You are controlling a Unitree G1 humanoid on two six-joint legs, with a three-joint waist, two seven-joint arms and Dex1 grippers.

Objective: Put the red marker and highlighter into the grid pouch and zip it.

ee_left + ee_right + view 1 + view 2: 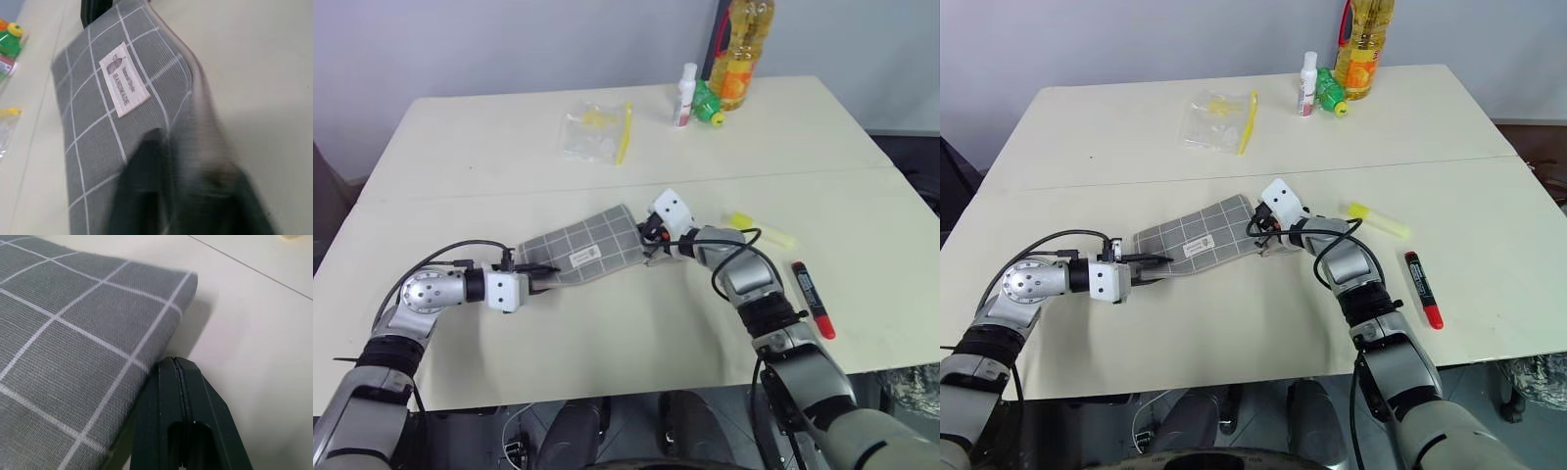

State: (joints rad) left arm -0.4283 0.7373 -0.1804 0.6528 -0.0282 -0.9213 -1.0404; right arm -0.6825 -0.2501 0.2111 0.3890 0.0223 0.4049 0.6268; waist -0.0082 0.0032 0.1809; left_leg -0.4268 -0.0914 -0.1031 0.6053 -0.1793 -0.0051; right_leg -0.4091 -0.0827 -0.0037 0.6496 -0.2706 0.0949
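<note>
**Both grippers at the pouch, pens still out**

The left gripper (540, 277) is closing its jaws on the near end of the grid pouch (590, 245), soft, limp fabric best pinched at the edges. The right gripper (651, 238), jaws closed, sits at the far end. The highlighter (762, 228) and red marker (813, 298), light and rigid, lie on the table (470, 157) to the right.

Grid pouch (589, 248), highlighter (762, 229), red marker (813, 298) on table.
</note>
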